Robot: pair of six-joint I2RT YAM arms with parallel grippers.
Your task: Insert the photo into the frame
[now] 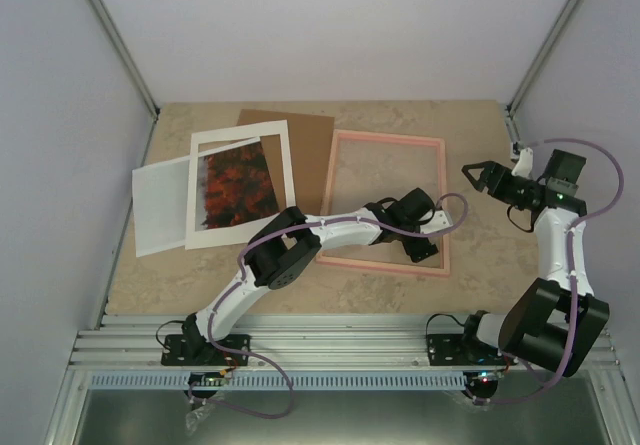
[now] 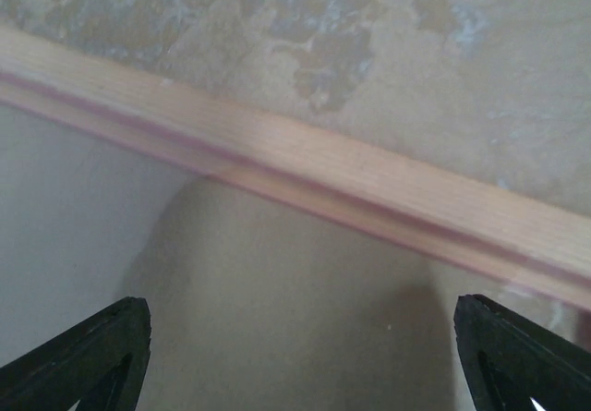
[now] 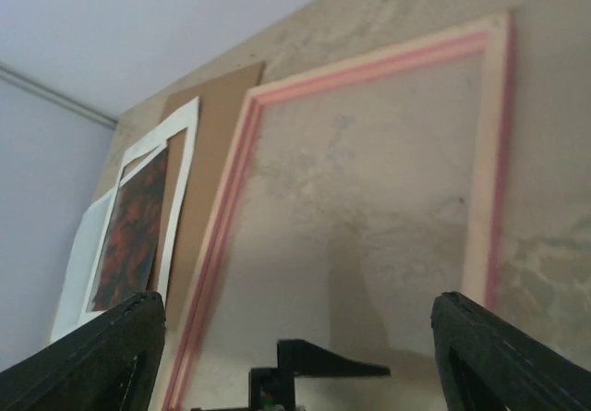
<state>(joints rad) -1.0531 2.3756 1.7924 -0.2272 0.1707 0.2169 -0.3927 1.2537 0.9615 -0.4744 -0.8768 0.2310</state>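
One photo (image 1: 238, 187) left of pink frame (image 1: 390, 138)

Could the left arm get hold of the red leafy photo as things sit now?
Probably reachable: the photo lies left of the open left end effector, no arm over it. But the white mat covers its edges, so gripping looks hard.

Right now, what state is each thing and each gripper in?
frame: flat, empty.
photo: outside the frame, under the white mat.
white mat: lying over the photo.
backing board: flat, partly covered.
white sheet: flat, left of the mat.
left gripper: open, over the frame.
right gripper: open, holding nothing.
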